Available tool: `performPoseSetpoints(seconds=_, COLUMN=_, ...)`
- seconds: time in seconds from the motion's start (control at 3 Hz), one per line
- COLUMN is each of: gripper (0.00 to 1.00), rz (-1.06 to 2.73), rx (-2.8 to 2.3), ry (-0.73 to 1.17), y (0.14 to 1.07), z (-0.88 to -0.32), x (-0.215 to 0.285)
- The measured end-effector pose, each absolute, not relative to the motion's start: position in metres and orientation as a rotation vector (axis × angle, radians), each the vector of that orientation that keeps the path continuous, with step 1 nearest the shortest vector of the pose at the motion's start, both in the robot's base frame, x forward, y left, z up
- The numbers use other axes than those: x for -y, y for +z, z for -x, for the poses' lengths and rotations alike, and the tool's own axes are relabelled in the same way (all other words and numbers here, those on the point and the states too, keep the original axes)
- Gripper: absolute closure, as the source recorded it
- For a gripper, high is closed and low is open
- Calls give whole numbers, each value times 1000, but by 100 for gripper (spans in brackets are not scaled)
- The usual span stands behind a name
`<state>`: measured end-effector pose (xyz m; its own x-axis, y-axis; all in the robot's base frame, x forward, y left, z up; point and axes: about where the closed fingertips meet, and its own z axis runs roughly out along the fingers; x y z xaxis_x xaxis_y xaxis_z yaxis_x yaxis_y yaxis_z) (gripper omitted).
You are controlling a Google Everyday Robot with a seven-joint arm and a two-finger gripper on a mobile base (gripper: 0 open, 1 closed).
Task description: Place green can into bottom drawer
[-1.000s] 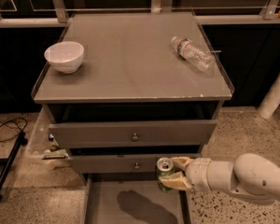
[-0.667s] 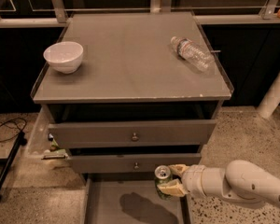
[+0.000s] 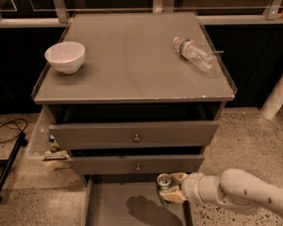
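Observation:
The green can (image 3: 164, 188) stands upright with its silver top showing, held in my gripper (image 3: 173, 188) at the right side of the open bottom drawer (image 3: 108, 206). The gripper's pale fingers (image 3: 175, 197) are shut around the can's side. The white arm reaches in from the lower right. The can hangs above the drawer's grey floor, close to its right wall. Its shadow lies on the floor to the left. The drawer's front end is cut off by the picture's lower edge.
Two upper grey drawers with small knobs (image 3: 137, 138) stand partly pulled out above the can. On the cabinet top lie a white bowl (image 3: 65, 56) and a clear plastic water bottle (image 3: 194, 53). A black cable (image 3: 7, 128) and stand are on the floor at left.
The gripper has carried the can lower and a little to the left, down towards the bottom drawer's floor. The bowl and bottle have not moved.

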<state>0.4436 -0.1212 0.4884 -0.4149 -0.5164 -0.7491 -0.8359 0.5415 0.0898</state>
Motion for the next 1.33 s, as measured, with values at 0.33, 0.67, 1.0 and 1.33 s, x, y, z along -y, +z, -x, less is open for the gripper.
performPoseSetpoints(seconds=0.33, gripper=100, rz=1050, rx=-2110, ry=633, y=454, z=-439, x=112)
performPoseSetpoints(seconds=0.67, gripper=100, rz=979, rx=-2068, ry=648, y=405, z=-446, x=103)
performPoseSetpoints(seconds=1.0, gripper=100, rz=847, rx=-2008, ry=646, y=369, z=-467, x=103)
performPoseSetpoints(seconds=1.33, gripper=100, rz=756, rx=-2015, ry=686, y=316, z=-470, x=91)
